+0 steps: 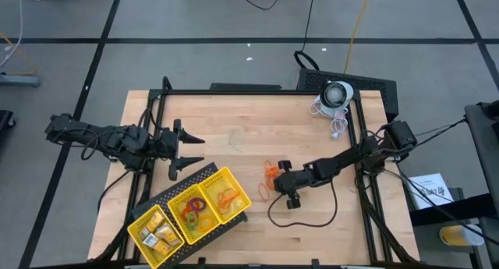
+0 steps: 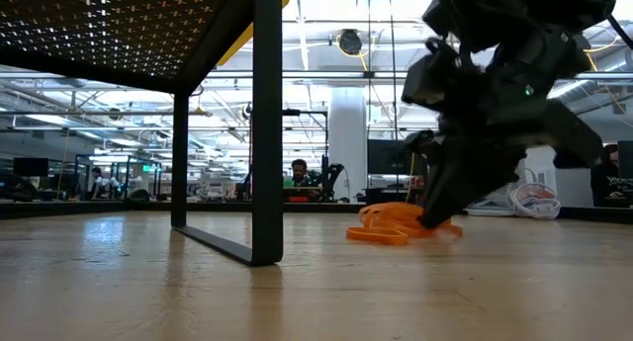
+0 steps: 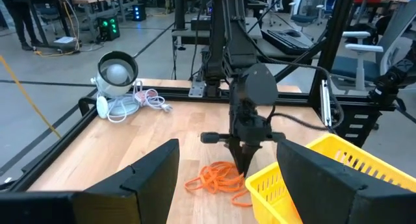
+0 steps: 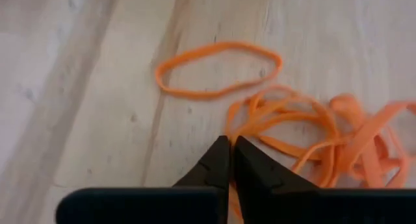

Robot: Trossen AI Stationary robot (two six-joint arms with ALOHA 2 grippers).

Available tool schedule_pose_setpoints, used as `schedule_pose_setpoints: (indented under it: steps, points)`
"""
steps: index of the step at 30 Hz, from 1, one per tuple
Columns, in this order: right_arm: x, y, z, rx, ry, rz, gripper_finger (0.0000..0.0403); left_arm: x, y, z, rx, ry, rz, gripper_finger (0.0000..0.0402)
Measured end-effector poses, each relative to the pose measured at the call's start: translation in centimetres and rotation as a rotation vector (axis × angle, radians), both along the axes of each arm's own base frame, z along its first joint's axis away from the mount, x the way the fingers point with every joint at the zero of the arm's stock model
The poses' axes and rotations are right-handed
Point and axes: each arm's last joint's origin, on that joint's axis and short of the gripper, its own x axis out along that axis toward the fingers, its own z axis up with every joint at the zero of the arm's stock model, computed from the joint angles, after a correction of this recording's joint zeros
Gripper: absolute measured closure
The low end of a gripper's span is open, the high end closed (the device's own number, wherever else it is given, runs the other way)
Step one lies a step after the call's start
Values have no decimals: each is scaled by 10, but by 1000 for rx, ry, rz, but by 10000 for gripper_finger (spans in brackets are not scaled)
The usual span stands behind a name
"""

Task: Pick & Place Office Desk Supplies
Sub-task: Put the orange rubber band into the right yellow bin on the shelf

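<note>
A pile of thin orange rubber-band loops (image 4: 325, 139) lies on the wooden table right of centre (image 1: 269, 175), with one loop (image 4: 218, 68) lying apart beside it. My right gripper (image 4: 229, 146) stands at the pile's edge with its tips down at the table (image 2: 435, 217), shut on a strand. My left gripper (image 1: 189, 150) hangs open and empty at the table's left, above the far end of the yellow three-compartment tray (image 1: 242, 214). The tray holds gold blocky pieces (image 1: 156, 234), small coloured rings (image 1: 193, 210) and orange bands (image 1: 226, 197). My right gripper pinches a strand (image 4: 233, 128) at the edge of the rubber-band pile between its two fingertips. The fingers slant down from the table's right side. The pile lies slack on the table, not lifted; one band or several in the pinch, I cannot tell.
A white round device with a coiled cable (image 1: 335, 97) sits at the far right corner. A black cable (image 1: 300, 214) loops over the table near my right arm. A black frame (image 1: 257, 91) runs round the table's edges, and a leg of the rack under the yellow tray stands left of the bands.
</note>
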Motion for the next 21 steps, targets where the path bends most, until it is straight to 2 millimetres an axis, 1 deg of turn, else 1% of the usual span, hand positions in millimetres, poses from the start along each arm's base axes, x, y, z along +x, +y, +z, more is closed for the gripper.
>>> schedule_pose_setpoints:
  steps: [5,9,14,17,21]
  points:
    - [-1,0,14,14,-54,2,389,0,0,0,0,1,0,133]
    - [-2,-1,23,23,-88,1,394,0,0,0,0,1,0,133]
    - [-3,-3,18,2,-52,6,399,0,0,0,-1,1,0,133]
    - [-2,-3,14,-2,-36,6,390,0,0,0,-1,1,0,133]
    - [-2,-3,16,4,-50,3,380,0,0,0,-4,0,1,133]
